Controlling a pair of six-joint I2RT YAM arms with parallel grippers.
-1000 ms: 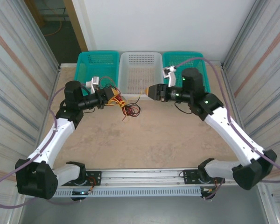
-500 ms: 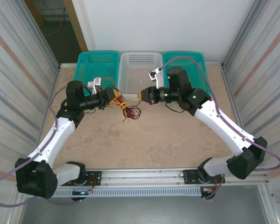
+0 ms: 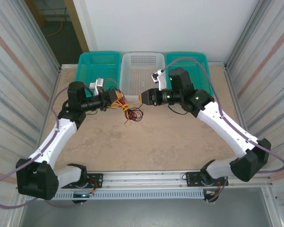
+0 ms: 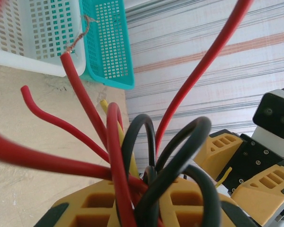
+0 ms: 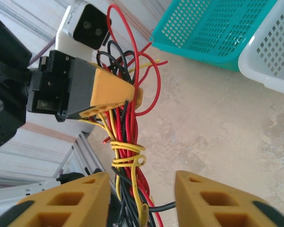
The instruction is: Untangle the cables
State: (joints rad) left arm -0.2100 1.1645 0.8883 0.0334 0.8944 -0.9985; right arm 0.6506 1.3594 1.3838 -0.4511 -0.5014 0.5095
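The cables (image 3: pixel 131 112) are a tangled bundle of thin red, black and yellow wires, hanging just above the table behind its middle. My left gripper (image 3: pixel 117 99) is shut on the bundle's upper end. In the left wrist view, red and black loops (image 4: pixel 85 106) sprout from its yellow jaws. In the right wrist view, a yellow wire is coiled around the strands (image 5: pixel 127 149) below the left gripper (image 5: pixel 131 97). My right gripper (image 3: pixel 143 97) faces it from the right. Its jaws (image 5: pixel 142 182) are open, with the bundle just beyond them and touching neither finger.
Three baskets line the back edge: a teal one (image 3: pixel 98 64), a white one (image 3: pixel 142 66) and another teal one (image 3: pixel 199 61). Corrugated metal walls close in both sides. A rail with the arm bases runs along the near edge (image 3: pixel 142 182).
My right gripper has moved left, up to the hanging bundle, with most of that travel in the first half second. The left gripper holds the cables where they were.
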